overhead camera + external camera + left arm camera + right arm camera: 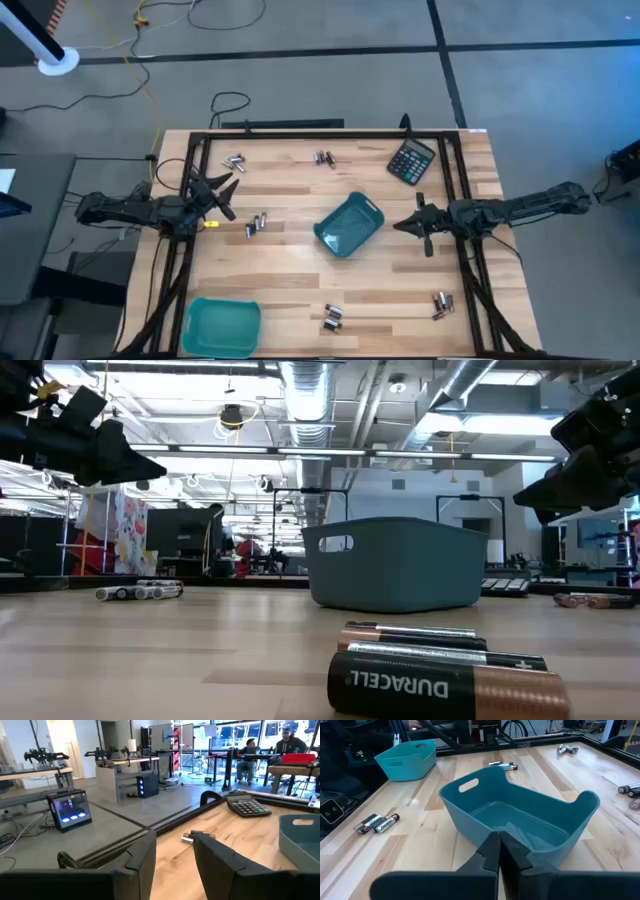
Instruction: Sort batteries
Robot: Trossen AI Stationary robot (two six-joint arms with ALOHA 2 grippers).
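Batteries (258, 225) lie in small scattered clusters across the wooden worktop (300, 280), none yet in the dark teal tray (349, 225) at its centre or the lighter tray (221, 325) at the near left corner. The left tool (222, 192), fingers parted and empty, hangs above the left edge, seemingly poised to pick a cluster. The right tool (408, 226), fingers together, waits facing the centre tray.

The tabletop (560, 775) was pale, smooth wood. The teal tray (520, 815) looked like glossy plastic. The batteries (450, 685) had shiny metallic casings.
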